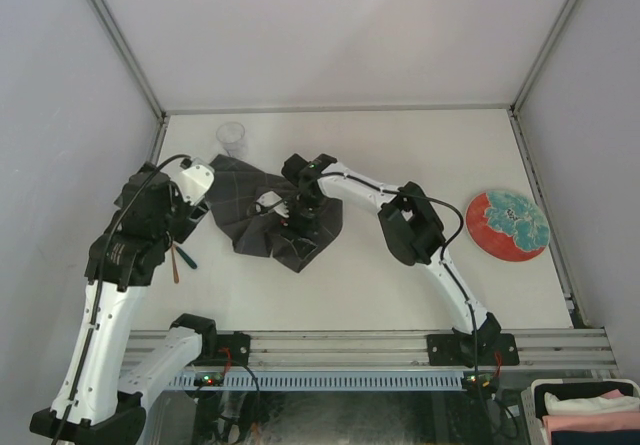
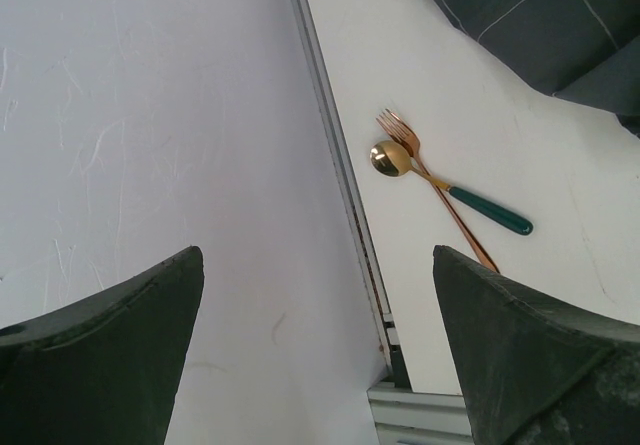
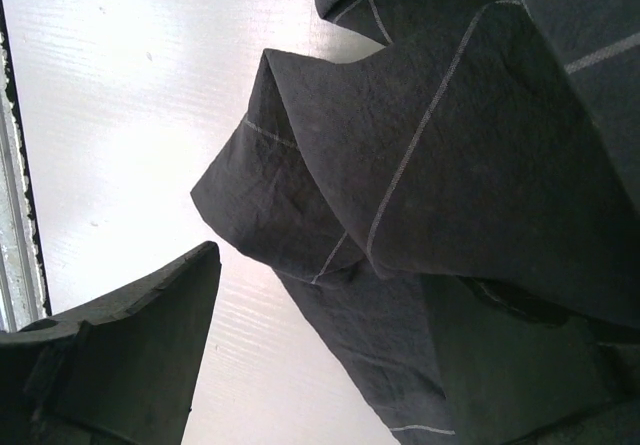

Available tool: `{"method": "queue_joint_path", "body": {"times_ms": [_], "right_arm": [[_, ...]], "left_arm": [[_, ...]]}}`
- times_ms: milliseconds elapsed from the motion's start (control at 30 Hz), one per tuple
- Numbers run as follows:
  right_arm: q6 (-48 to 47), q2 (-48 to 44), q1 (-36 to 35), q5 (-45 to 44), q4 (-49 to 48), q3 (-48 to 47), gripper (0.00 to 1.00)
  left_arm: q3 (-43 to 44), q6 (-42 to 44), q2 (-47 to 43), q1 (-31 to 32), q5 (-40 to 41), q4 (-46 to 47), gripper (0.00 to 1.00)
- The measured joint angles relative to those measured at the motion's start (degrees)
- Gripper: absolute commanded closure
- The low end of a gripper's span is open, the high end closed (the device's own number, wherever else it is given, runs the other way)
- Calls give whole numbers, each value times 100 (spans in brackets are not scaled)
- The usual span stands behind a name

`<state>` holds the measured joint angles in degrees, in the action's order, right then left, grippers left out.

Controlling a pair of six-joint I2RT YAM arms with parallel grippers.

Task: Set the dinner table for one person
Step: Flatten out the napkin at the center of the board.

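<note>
The worktop (image 1: 400,275) is a broad, matte, off-white rectangle edged by grey metal rails, spreading out ahead of both arm bases. The left jaws gape fully wide over its left rail, holding nothing. The right jaws stand wide at the crumpled dark checked cloth (image 1: 240,220), with a fold between them that is not gripped.

Your right gripper (image 1: 293,215) hangs low over the crumpled dark checked cloth (image 1: 235,215) on the table (image 1: 400,145); from up here you cannot tell how its jaws stand. Beyond it and to its left a clear cup (image 1: 232,137) stands upright, just off the cloth's far edge. Well off to its right lies a red plate (image 1: 508,225) with teal flowers. To its left, nearer the bases, thin cutlery (image 1: 186,261) peeks from under the left arm (image 1: 140,230).
</note>
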<state>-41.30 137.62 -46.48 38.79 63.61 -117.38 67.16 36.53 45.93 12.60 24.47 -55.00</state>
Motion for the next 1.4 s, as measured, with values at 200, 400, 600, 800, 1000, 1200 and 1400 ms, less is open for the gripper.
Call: {"method": "queue_joint_path", "body": {"times_ms": [200,400,600,800,1000,1200,1400], "right_arm": [[-33,83,-83,-42,-26,-120,23],[-142,83,-133,-142,-85,-118,32],[-212,72,-144,-223,-212,-44,46],[-400,-308,-146,-199,-697,693,57],[-433,-531,-151,-221,-1169,1182,98],[22,-549,-151,-302,-1333,1248,100],[177,-1139,-94,-848,-1408,2065,100]], "left_arm": [[-4,-2,-52,0,-2,-7,0],[-85,-15,-146,0,-13,-48,0],[-328,-155,-192,0,-72,-2,0],[-691,-509,-160,0,-136,81,0],[-942,-678,-131,0,-177,184,0],[-1040,-850,-439,0,-289,170,0],[-1462,-774,-1191,0,-474,168,0]]}}
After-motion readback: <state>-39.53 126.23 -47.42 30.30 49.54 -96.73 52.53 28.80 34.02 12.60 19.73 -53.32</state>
